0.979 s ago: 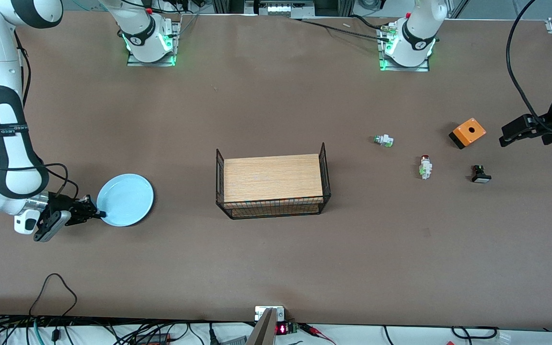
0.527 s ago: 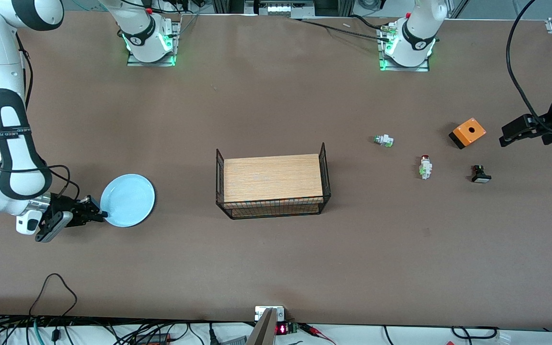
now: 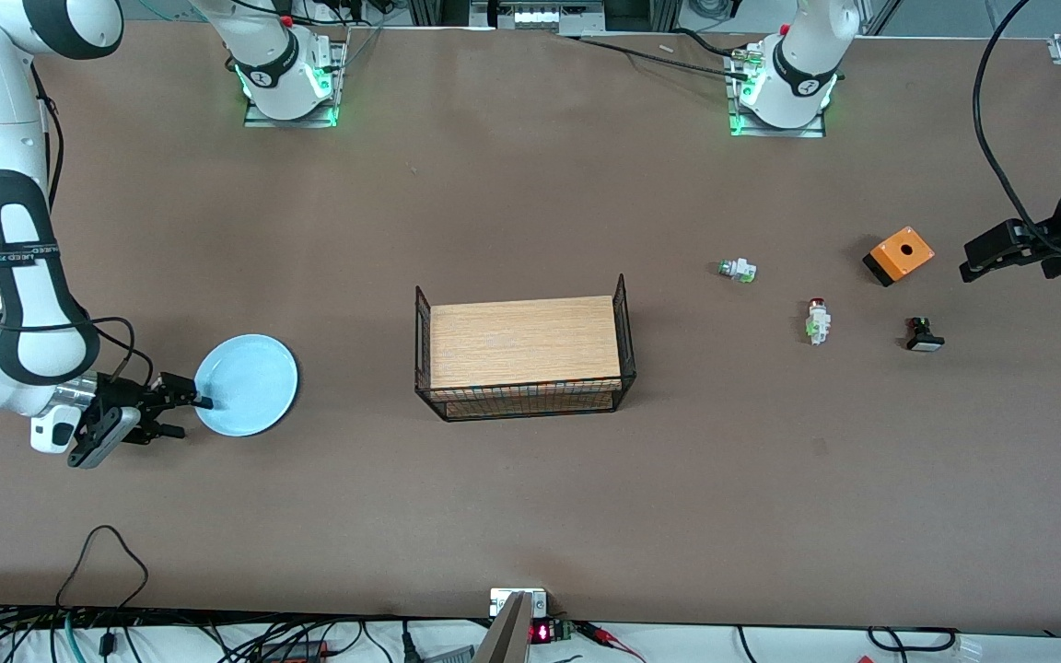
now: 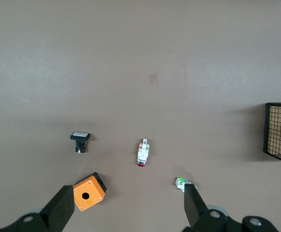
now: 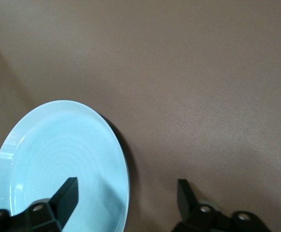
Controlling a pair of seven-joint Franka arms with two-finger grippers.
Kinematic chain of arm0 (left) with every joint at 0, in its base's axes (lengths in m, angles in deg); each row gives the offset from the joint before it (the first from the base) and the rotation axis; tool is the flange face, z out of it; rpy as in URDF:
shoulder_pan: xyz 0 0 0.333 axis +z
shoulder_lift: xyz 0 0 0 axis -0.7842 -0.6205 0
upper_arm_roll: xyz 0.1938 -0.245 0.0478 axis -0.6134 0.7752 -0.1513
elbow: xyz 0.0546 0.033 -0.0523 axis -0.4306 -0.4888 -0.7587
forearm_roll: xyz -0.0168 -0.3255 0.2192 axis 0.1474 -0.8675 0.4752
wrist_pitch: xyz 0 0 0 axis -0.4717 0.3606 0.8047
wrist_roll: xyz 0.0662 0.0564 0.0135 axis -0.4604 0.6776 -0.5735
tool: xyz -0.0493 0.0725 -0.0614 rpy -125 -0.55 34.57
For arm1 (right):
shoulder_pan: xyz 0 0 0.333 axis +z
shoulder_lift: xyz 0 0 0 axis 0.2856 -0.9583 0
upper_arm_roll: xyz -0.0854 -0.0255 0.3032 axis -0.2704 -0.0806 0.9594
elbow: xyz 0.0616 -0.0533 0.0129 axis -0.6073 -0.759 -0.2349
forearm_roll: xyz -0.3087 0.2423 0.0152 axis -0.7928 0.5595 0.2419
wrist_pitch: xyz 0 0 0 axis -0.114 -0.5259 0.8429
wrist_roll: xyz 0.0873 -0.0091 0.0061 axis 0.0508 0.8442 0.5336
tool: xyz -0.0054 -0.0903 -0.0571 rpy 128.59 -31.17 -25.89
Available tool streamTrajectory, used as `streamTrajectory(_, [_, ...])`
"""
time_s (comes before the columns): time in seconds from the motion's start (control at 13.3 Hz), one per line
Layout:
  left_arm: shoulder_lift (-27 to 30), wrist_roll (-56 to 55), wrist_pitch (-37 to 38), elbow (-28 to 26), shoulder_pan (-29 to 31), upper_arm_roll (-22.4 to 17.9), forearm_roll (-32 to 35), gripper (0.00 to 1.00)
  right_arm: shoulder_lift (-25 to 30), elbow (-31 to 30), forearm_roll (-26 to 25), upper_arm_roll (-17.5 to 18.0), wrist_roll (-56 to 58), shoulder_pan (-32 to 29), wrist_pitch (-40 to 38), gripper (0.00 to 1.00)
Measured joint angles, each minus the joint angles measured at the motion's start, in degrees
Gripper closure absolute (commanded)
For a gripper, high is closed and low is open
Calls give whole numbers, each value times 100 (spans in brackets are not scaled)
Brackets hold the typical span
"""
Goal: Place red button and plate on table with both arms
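At the right arm's end of the table (image 3: 512, 516), well away from the wire-sided wooden board (image 3: 523, 342) that sits mid-table, the plate (image 3: 250, 382) lies flat on the brown surface. The right gripper (image 3: 186, 415) stands at the plate's rim with its jaws spread wide: one finger reaches over the rim above the dish, the other is off the plate, over bare table. In the right wrist view the plate (image 5: 58, 164) is cut off by the frame edge, only the finger ends show, and whether the finger over the dish touches it is hard to make out. Toward the left arm's end from the board, the red button (image 3: 817, 321) lies on its side on the table, its dark red cap pointing away from the front camera. A white part with a green cap (image 3: 738, 270) lies between the board and the red button, a little farther from the front camera than the latter. An orange box (image 3: 899, 255) and a black part with a white face (image 3: 924, 335) lie farther still from the board. The left gripper (image 3: 978, 261) waits in the air near the orange box, jaws wide apart and holding nothing; the left arm is mostly cut off by the front view's edge.
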Motion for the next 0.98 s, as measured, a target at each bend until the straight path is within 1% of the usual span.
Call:
streamTrajectory(0.15, [0,0,0,0,0,0,0,0,0,93,159,16,8,1,-165,0])
streamTrajectory(0.3, [0,0,0,0,0,0,0,0,11,362,209,53,-97,8,-466,0])
streamTrajectory(0.53, [5,0,0,0,-7,4,0,0,154,873,128,78,-1026,134,-1147,0])
streamTrajectory(0.6, [8,0,0,0,-12,6,0,0,244,1022,-25,80,-1492,216,-1405,0])
streamTrajectory(0.68, [11,0,0,0,-15,8,0,0,362,1172,-288,83,-2054,319,-1675,0])
streamTrajectory(0.83, [24,0,0,0,-16,9,-2,0,713,1473,-986,100,-3345,569,-2258,0])
streamTrajectory(0.98, [38,0,1,0,-16,10,-2,0,1185,1609,-1560,111,-4367,843,-2791,0])
